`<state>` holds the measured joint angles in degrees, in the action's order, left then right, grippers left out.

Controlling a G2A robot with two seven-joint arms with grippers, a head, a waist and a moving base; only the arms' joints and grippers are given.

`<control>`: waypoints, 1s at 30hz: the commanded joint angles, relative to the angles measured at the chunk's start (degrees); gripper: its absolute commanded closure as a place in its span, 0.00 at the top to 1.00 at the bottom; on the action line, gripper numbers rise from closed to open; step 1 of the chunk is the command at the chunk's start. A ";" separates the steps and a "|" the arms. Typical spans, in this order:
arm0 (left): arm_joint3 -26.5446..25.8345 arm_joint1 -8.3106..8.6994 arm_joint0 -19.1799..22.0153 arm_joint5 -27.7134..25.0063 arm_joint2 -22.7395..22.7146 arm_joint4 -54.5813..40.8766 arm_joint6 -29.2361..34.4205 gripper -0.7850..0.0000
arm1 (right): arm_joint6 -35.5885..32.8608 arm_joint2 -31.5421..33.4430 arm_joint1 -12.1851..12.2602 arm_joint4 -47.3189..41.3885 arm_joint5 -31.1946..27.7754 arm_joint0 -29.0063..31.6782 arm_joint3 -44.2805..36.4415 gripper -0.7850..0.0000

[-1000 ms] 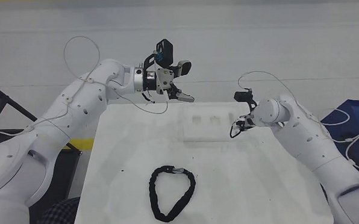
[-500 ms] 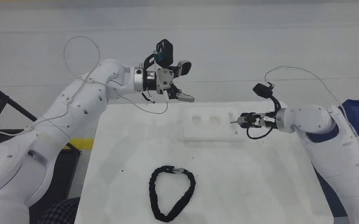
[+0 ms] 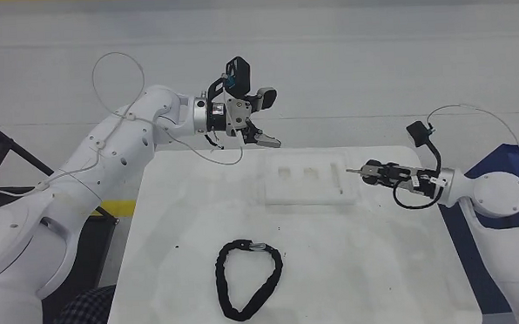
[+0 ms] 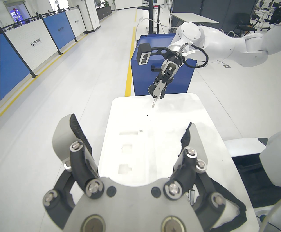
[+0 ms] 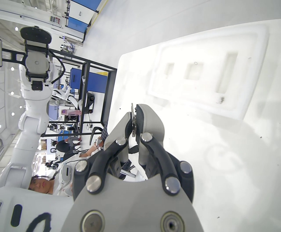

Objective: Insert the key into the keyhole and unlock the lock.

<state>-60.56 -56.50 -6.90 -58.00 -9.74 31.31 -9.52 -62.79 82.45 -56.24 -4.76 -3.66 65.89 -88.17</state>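
The small silver metal key [image 5: 132, 109] is pinched flat between the pads of my right gripper [image 5: 134, 114]. The two fingers are pressed together on its head, so the blade juts out past my fingertips. I judge this grip leaves the blade free to enter a keyhole while the head stays clamped for turning. I hold it level above the white table [image 3: 377, 261], its tip aimed at the white foam tray with rectangular recesses [image 3: 283, 194], just ahead of my fingertips.

The black fabric-sleeved chain lock [image 3: 223, 281] lies in a closed loop on the table, well apart from this hand, beyond the tray's near corner and closer to my body. Its silvery lock body [image 3: 256, 247] sits on the side of the loop nearest the tray. I cannot tell which way the keyhole faces, so the insertion has not begun.

My left gripper [image 3: 271, 118] hangs over the table's far edge, across the tray from my right hand, with its fingers spread wide and nothing between them. I judge it is free to steady the lock body when the key arrives.
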 commanded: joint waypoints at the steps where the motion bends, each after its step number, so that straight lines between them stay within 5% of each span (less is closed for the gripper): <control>1: 0.00 0.00 0.00 0.00 0.00 -0.01 0.00 1.00 | -0.33 -0.17 -0.01 -0.47 -0.60 -0.35 0.59 0.00; 20: -0.07 0.01 -0.17 0.36 -0.05 0.08 0.13 1.00 | -0.33 -0.17 -0.01 -0.47 -0.60 -0.35 0.59 0.00; 30: -5.12 1.36 -6.52 0.00 0.00 4.02 5.56 1.00 | -0.33 -0.17 -0.01 -0.47 -0.60 -0.35 0.59 0.00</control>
<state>-65.38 -55.21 -12.41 -58.03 -9.71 35.21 -4.52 -63.12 82.28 -56.25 -5.23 -4.25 65.55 -87.58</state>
